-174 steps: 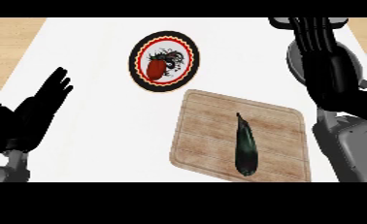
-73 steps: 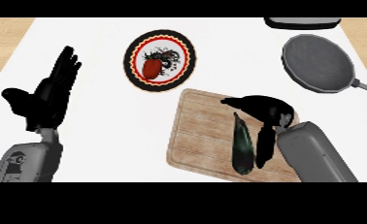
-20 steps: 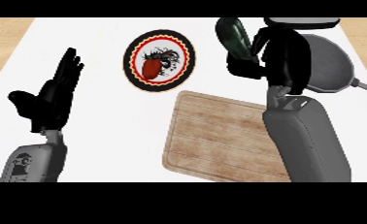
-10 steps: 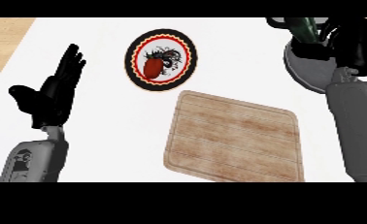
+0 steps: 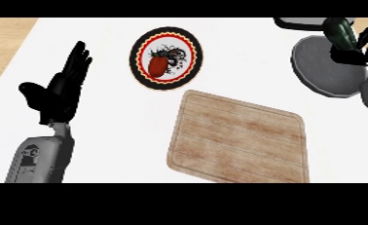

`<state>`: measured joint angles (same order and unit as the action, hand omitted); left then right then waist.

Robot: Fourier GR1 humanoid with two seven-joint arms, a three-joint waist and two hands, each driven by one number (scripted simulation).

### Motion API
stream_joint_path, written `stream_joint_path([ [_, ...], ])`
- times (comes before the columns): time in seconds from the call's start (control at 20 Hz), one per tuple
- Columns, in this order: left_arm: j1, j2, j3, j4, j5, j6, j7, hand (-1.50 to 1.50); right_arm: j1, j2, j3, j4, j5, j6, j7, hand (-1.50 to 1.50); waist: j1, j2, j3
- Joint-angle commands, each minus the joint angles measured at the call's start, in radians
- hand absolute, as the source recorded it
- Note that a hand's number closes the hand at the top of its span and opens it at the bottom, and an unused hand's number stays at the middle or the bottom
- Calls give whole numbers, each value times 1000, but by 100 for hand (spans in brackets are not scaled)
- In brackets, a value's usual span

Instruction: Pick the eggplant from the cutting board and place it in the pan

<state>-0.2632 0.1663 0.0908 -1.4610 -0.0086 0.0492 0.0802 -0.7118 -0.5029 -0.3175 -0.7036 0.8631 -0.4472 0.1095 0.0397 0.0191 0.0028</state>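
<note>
Eggplant, dark green-black and slender (image 5: 340,31), hangs over the round grey metal pan (image 5: 327,70) at the view's right edge. The pale wooden cutting board (image 5: 241,143) lies bare. The right hand (image 5: 348,53) is curled round it (mostly cropped). Lower it to the pan's floor before uncurling. The left hand (image 5: 61,90) rests open, fingers up.

My left hand (image 5: 59,91) is matte black all over, slim segmented fingers and a stubby thumb. Below it, my left forearm (image 5: 39,159) has a smooth grey shell with a small dark marking. My right hand (image 5: 350,53) shows only as black, mostly cut off.
</note>
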Motion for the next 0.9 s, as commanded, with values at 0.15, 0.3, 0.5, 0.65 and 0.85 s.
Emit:
stream_joint_path([
  [0.15, -25, 2, -3, 13, 6, -18, -13, 0, -89, -69, -90, 311, -32, -109, -164, 150, 30, 11, 2],
  [0.3, 4, -31, -30, -4, -7, -2, -24, 0, -73, -73, -172, 344, -145, -36, -247, 150, 32, 14, 5],
  [0.5, -63, 1, 2, 7, 13, -11, 20, 0, -92, -32, -213, 428, -219, 161, -252, -150, 29, 16, 6],
  [0.65, -37, -13, -14, 7, -3, -4, -3, 0, -78, -71, -243, 466, -250, 233, -341, -150, 27, 15, 6],
  [0.85, -25, -31, -26, 33, -34, 21, -49, 0, -70, -70, -264, 471, -261, 166, -438, -150, 19, 13, 4],
])
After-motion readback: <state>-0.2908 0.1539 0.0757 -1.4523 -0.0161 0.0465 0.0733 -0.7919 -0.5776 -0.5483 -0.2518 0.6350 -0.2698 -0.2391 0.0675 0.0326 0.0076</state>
